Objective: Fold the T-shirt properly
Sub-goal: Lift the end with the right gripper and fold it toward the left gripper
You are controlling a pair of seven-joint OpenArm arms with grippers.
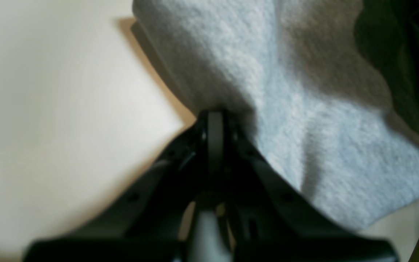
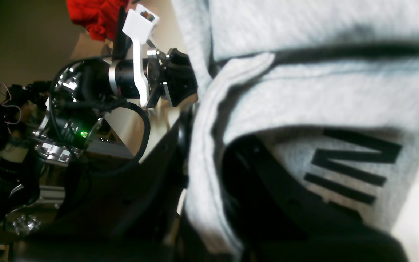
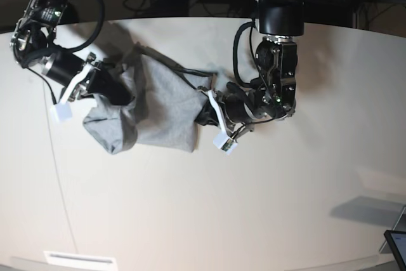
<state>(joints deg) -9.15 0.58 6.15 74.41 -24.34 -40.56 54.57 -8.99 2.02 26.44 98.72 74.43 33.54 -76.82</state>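
Grey T-shirt point(image 3: 158, 103) lying bunched on pale worktop point(image 3: 254, 207), stretching between two arms. Left pincer point(image 1: 215, 112) closing fully on one plain edge of fabric, seen in left wrist view. Right pincer point(image 2: 209, 153) clamping narrowly on folded hem, cloth draping over it, black block letters point(image 2: 351, 163) showing beside it. Red cloth point(image 2: 93, 14) sitting blurred in background.

In the left wrist view the whole picture is soft, and the left gripper point(image 1: 215, 120) has its tips buried under the edge of the T-shirt point(image 1: 304, 109), which runs off the top and right. In the right wrist view grey cloth drapes over the right gripper point(image 2: 209, 153), pinched between its fingers. Beside that claw the black letters point(image 2: 351, 163) are partly folded under, unreadable.
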